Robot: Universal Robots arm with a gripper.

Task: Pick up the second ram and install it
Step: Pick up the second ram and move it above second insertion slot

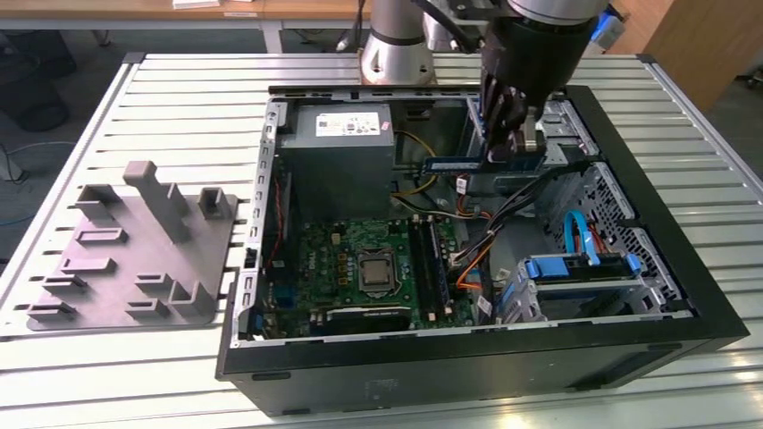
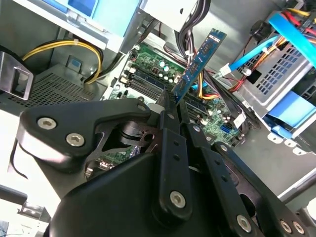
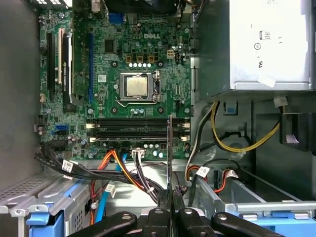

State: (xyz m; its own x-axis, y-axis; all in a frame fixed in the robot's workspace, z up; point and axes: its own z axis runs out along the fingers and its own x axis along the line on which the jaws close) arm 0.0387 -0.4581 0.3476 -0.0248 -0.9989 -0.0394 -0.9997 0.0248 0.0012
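The second ram [image 1: 477, 164], a blue stick, hangs level in the air over the open computer case [image 1: 703, 304]. It sits toward the far side and the exterior view's right, just beside the power supply [image 1: 339, 125]. The gripper [image 1: 513, 150] is closed narrow on the middle of it. In the second wrist view the stick juts out past the black fingers [image 2: 170, 128]. In the first wrist view it shows edge-on above the motherboard [image 3: 103, 64], over the dark memory slots [image 3: 136, 129] and clear of them, near the CPU socket [image 3: 139, 86]. A grey tray [image 1: 131, 259] with upright posts lies at the exterior view's left on the slatted table [image 1: 179, 98].
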